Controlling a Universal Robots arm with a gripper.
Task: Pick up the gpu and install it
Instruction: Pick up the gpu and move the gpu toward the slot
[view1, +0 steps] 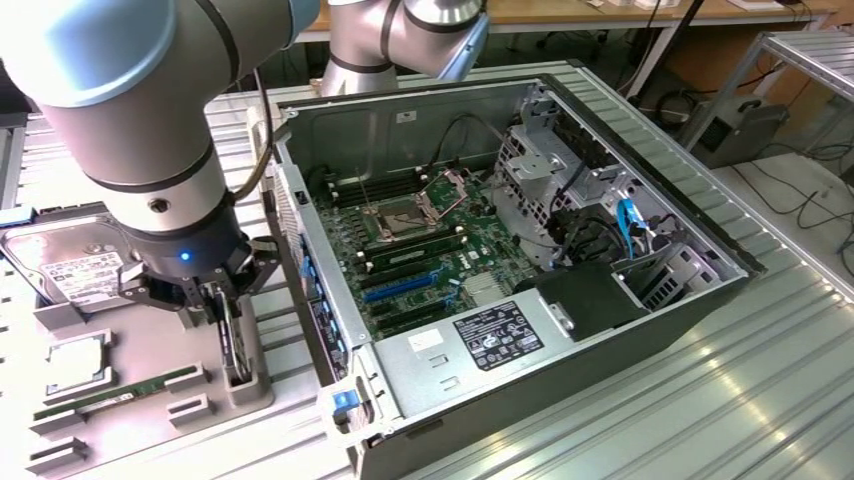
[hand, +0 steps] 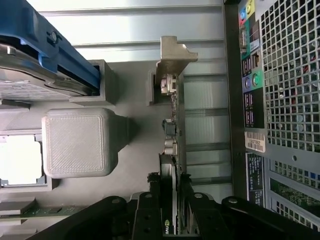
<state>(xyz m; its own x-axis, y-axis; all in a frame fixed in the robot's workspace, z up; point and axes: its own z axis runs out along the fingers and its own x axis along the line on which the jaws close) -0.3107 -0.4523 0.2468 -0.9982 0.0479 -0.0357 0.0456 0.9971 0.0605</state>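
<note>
**Step in hand:** the pick-up, at the point of grasp. Your fingers (hand: 149, 202) stand one on each face of the graphics card (hand: 172, 135) and are closed on its upper edge. In the wrist view no gap shows between finger and card. The card stands upright on edge, its lower edge seated in the grey holder (view1: 248, 385) on the parts tray (view1: 147, 345). I judge the grasp made and the lift not yet begun.

**Neighbours:** Near the holder, toward the exterior view's left, a green memory stick (view1: 120, 392) and a square processor chip (view1: 78, 365) lie in their own cradles. Beyond them sits the hard drive (view1: 74, 270). None touches the card.

**Destination:** Toward the exterior view's right, close to the holder but apart from it, the computer case (view1: 574, 390) lies open side up on the ribbed worktop (view1: 761, 400). The motherboard (view1: 427, 245) is exposed inside. I judge its single blue slot (view1: 400, 290) the likely seat.

**The move ahead:** it calls for a straight pull up out of the holder's slot, without twist, because the slot holds the card's lower edge. The case wall stands close on that side, so the card needs full clearance over the rim before any sideways travel. Your hold is on a thin edge, so keep it firm and level
</note>
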